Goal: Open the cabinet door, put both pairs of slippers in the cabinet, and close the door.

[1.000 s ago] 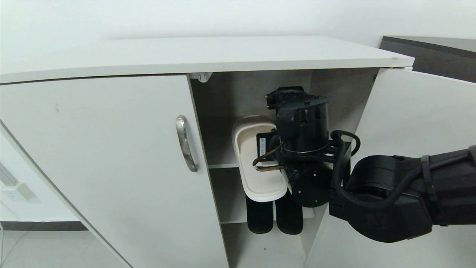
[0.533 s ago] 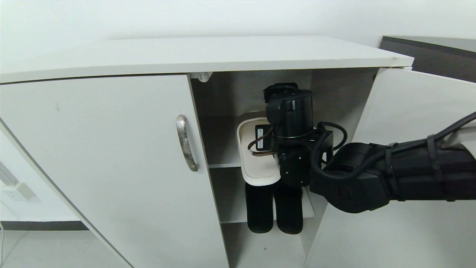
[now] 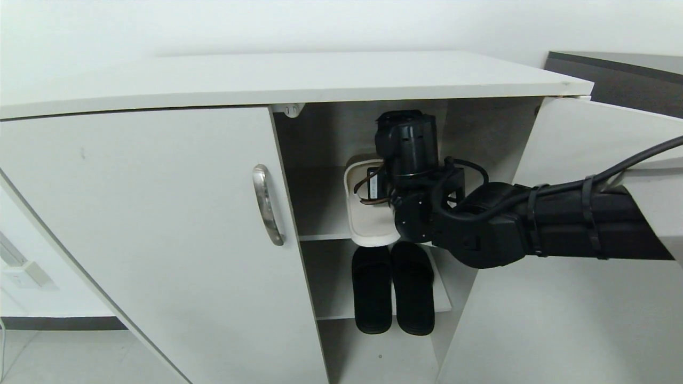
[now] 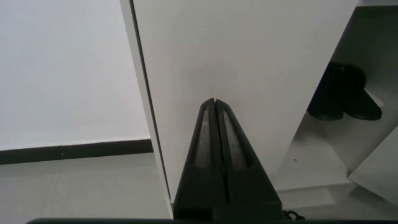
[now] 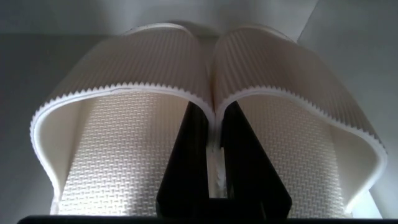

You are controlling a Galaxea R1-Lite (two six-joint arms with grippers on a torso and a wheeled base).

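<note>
Sliding the white slippers (image 3: 369, 228), clamped in the right tool (image 5: 216, 127), deeper (heels overhang the front edge of the shelf (image 3: 320, 229)) before lowering seems wise.

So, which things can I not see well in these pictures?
1. Head view: the right arm covers one of the white slippers and the right gripper's hold on them.
2. Right wrist view: the white slippers cover the shelf, so it is unclear whether they rest on it.
3. Left wrist view: the closed door hides part of the black slippers.
</note>
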